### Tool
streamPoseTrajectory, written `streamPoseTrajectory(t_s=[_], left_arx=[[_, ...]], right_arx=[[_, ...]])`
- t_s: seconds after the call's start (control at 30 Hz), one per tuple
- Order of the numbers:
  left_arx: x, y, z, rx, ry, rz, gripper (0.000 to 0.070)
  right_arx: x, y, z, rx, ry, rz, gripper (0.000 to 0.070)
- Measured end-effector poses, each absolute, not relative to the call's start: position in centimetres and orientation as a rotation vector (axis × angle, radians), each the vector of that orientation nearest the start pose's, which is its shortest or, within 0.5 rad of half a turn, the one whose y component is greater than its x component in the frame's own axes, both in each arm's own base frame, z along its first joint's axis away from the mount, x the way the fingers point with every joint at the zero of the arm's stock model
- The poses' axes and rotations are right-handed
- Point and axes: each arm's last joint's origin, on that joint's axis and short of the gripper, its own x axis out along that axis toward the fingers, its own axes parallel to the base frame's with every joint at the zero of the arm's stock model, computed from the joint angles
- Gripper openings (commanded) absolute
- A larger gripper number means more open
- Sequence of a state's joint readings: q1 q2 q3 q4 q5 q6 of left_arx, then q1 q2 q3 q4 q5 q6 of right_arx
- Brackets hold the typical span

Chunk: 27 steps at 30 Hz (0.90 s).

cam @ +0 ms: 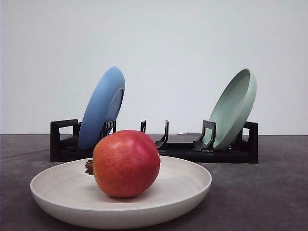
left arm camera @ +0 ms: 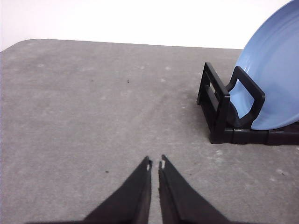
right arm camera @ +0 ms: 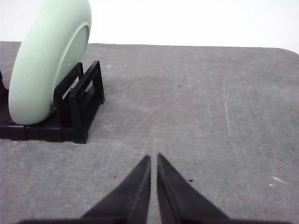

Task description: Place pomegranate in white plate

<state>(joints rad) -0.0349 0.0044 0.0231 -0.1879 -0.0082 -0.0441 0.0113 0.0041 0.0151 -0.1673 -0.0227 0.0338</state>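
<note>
Sitting in the plate [cam: 192, 185] in the front view, the pomegranate [cam: 126, 163] is resting on its side, crown leftward; it is looking firm, fairly heavy, smooth and prone to rolling, best gripped across its middle. By the left wrist, the left end effector [left arm camera: 155, 164] is hanging clenched and empty over the table [left arm camera: 84, 107] near the rack [left arm camera: 219, 109]. By the right wrist, the right end effector [right arm camera: 153, 157] is doing likewise.
</note>
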Motion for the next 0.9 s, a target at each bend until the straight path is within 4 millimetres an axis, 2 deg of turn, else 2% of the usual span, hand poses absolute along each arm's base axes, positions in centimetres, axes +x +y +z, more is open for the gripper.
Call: streamPoseTrajectory(t_s=[0.9], left_arx=[[9.51,-0.31,15.29,-0.040,0.170,-0.023,0.0006]], right_arx=[[9.58,0.17,15.22,0.035,0.157,0.031,0.0017]])
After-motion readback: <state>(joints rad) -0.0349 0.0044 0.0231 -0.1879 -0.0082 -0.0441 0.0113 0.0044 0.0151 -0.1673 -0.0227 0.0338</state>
